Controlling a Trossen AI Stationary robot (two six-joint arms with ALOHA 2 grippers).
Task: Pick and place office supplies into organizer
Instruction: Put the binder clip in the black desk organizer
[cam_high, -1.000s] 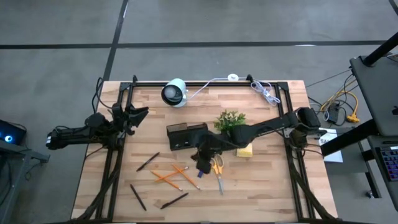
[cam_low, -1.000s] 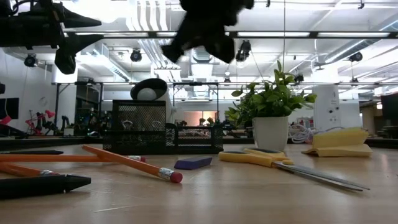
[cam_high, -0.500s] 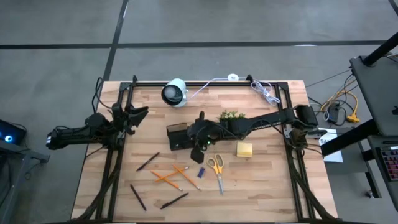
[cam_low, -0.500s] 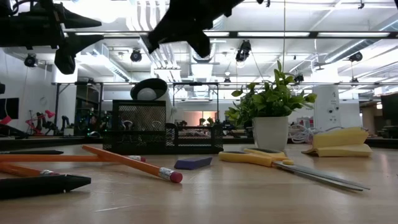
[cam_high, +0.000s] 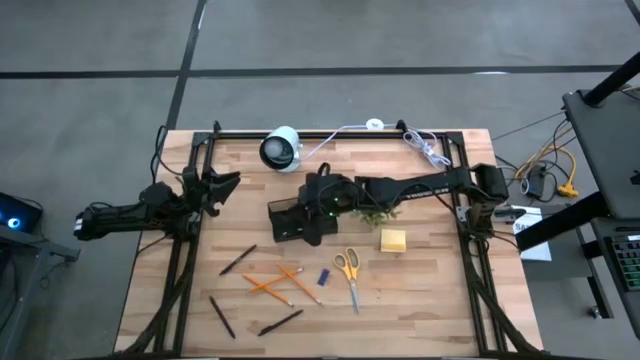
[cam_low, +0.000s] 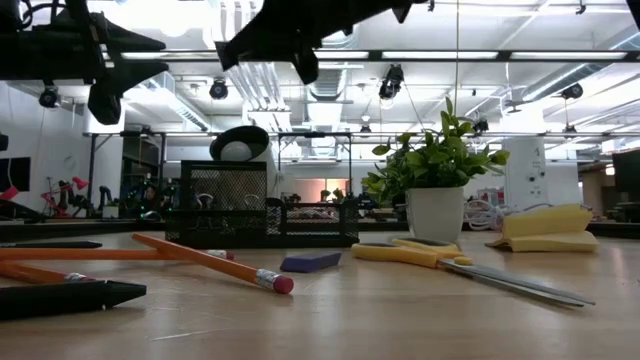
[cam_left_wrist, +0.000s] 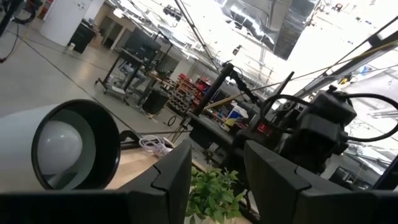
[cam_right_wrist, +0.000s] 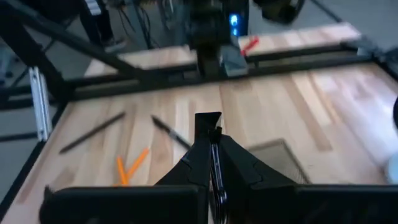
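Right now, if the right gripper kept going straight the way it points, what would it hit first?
Hard to judge; it might hit the black organizer, or clear it and reach the table or frame beyond: the shut right gripper hangs well above the organizer, angled down towards the table's left side.

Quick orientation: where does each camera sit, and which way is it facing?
High: overhead, straight down on the table; both arms, left gripper at the left edge, right gripper over the organizer.
Low: table height, level across pencils toward organizer and plant; arms overhead.
Left wrist: past its open fingers at the white camera and plant.
Right wrist: past its shut fingers toward pens.
Shared: low and left wrist both show the plant.
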